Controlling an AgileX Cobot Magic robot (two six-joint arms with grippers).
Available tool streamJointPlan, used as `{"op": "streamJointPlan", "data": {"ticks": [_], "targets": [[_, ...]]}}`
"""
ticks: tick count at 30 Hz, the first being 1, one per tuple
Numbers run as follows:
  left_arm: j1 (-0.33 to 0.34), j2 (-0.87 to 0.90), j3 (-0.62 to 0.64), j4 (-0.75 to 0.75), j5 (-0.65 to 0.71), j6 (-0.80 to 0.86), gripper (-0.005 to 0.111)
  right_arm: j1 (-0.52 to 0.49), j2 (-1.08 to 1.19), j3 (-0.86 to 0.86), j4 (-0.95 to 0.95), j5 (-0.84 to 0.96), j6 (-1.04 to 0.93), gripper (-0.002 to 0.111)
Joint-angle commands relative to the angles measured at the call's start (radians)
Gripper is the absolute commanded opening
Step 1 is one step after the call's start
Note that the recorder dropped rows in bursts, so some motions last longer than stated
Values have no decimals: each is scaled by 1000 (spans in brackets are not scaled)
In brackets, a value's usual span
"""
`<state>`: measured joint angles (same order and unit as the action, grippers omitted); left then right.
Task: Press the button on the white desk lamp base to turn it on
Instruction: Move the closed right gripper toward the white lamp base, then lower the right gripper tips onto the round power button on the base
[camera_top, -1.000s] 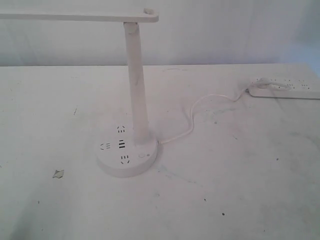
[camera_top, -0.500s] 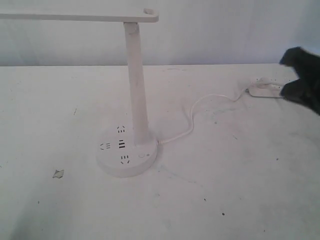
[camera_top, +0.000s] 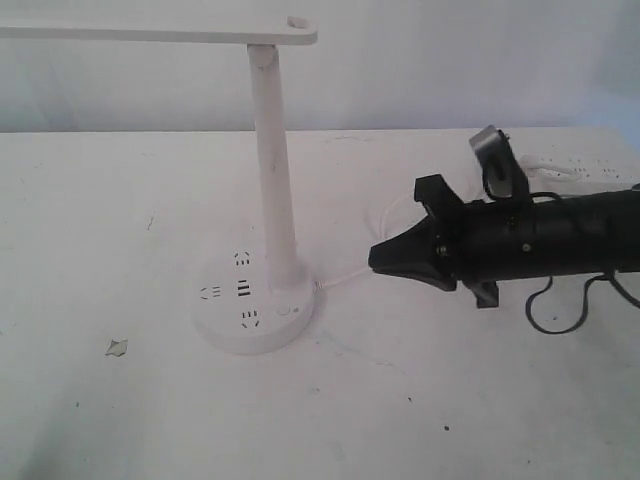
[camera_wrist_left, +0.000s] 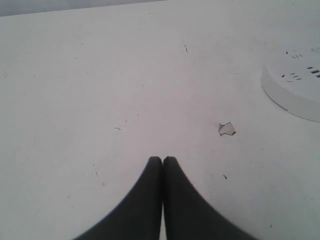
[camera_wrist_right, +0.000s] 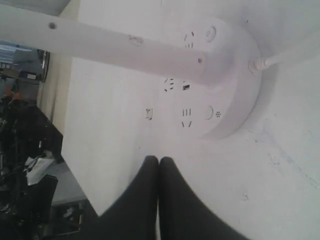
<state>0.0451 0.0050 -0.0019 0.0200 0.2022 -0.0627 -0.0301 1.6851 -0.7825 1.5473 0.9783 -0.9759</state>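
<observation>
On my table (camera_top: 480, 400) I see the white desk lamp base (camera_top: 225, 325) left of centre, the button (camera_top: 286, 310) on its front right. The right gripper (camera_top: 374, 258) is to its right, apart from it; the power strip (camera_top: 600, 172) lies far back right, a scrap (camera_top: 117, 347) front left

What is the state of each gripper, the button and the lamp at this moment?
right gripper, shut, beside the white desk lamp base, not touching it
left gripper, shut, holding nothing
button, untouched
lamp head, no glow seen
</observation>
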Motion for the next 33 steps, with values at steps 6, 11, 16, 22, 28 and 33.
{"op": "streamJointPlan", "data": {"ticks": [6, 11, 16, 22, 28, 33], "targets": [[2, 5, 2, -4, -1, 0, 0, 112, 173, -131, 44, 66, -69, 0], [2, 5, 2, -4, -1, 0, 0, 209, 207, -161, 44, -35, -98, 0], [2, 5, 2, -4, -1, 0, 0, 260, 259, -205, 46, -69, -100, 0], [2, 5, 2, -4, -1, 0, 0, 274, 293, -246, 46, -151, -126, 0], [2, 5, 2, -4, -1, 0, 0, 279, 348, -285, 49, -154, -130, 0], [2, 5, 2, -4, -1, 0, 0, 279, 368, -291, 49, -154, -130, 0]]}}
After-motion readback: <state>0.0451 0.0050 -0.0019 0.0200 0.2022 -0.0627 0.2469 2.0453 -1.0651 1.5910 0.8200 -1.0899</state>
